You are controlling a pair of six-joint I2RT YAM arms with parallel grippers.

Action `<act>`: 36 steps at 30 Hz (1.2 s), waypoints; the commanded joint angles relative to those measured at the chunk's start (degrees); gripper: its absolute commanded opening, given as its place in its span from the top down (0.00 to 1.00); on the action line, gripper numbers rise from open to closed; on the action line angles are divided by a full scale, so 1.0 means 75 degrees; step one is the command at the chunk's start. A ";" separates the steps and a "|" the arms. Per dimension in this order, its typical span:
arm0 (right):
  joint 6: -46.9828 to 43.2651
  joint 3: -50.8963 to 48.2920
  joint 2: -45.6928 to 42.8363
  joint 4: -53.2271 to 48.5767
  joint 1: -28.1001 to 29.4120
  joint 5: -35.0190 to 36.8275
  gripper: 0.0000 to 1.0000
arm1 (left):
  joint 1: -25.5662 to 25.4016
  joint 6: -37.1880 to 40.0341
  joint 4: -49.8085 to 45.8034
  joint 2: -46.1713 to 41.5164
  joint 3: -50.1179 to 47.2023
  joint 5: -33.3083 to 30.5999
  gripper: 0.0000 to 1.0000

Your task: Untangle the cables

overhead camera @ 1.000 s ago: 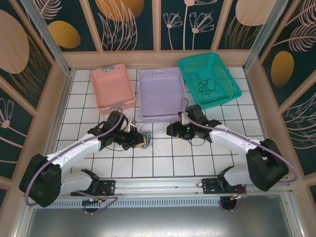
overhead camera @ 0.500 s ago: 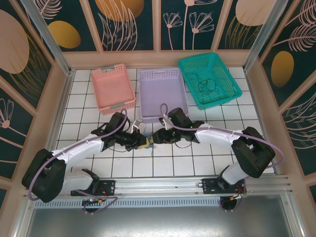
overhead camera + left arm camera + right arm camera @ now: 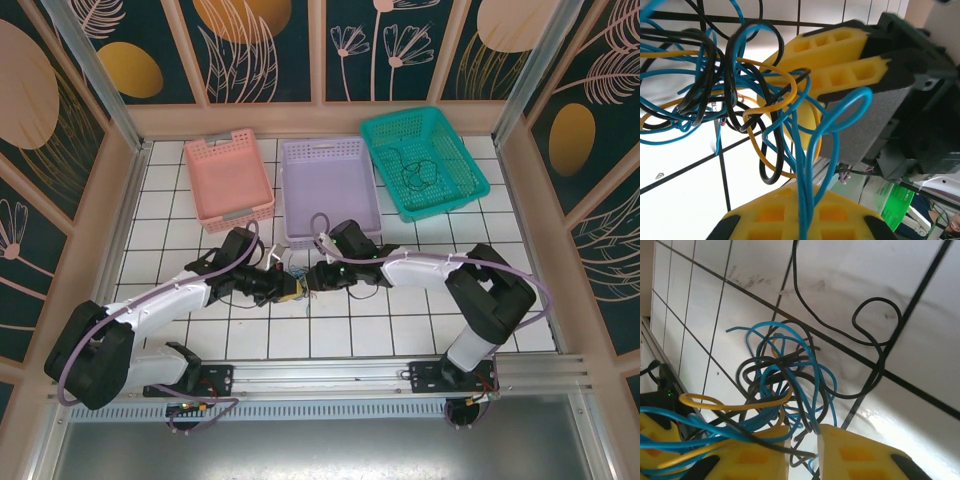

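The cables [image 3: 302, 294] are a small clump of thin blue, black and yellow strands on the white tiles between the two arms. My left gripper [image 3: 290, 289] is shut on a bundle of blue strands, which run between its yellow fingers [image 3: 765, 216]. The tangled cables [image 3: 730, 90] fan out beyond them. My right gripper [image 3: 309, 283] meets the clump from the right. Its yellow fingers [image 3: 840, 60] are drawn close together, with black and blue strands of the cables [image 3: 785, 370] caught in the narrow gap at my right gripper [image 3: 804, 440]. One black strand [image 3: 875, 340] trails loose over the tiles.
Three baskets stand at the back: pink [image 3: 228, 205], purple [image 3: 328, 235] just behind the grippers, and teal [image 3: 462, 190] holding a dark cable [image 3: 418, 172]. Panelled walls close in the table at left, right and rear.
My right arm has swung left to the clump and its jaws have closed on strands there. The left gripper has shifted slightly right, still gripping the blue strands.
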 commanded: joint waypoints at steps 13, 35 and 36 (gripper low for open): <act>0.0302 -0.0979 -0.2123 -0.2813 -0.1157 0.1868 1.00 | -0.0031 -0.0074 -0.3171 -0.0159 0.0907 -0.3973 1.00; 0.0784 -0.1165 -0.2987 -0.4697 -0.2809 0.3180 1.00 | -0.0030 -0.0230 -0.4413 0.0127 0.1088 -0.5959 1.00; 0.0837 -0.1133 -0.2994 -0.4773 -0.2916 0.3184 1.00 | -0.0035 -0.0218 -0.4343 0.0129 0.1107 -0.5898 1.00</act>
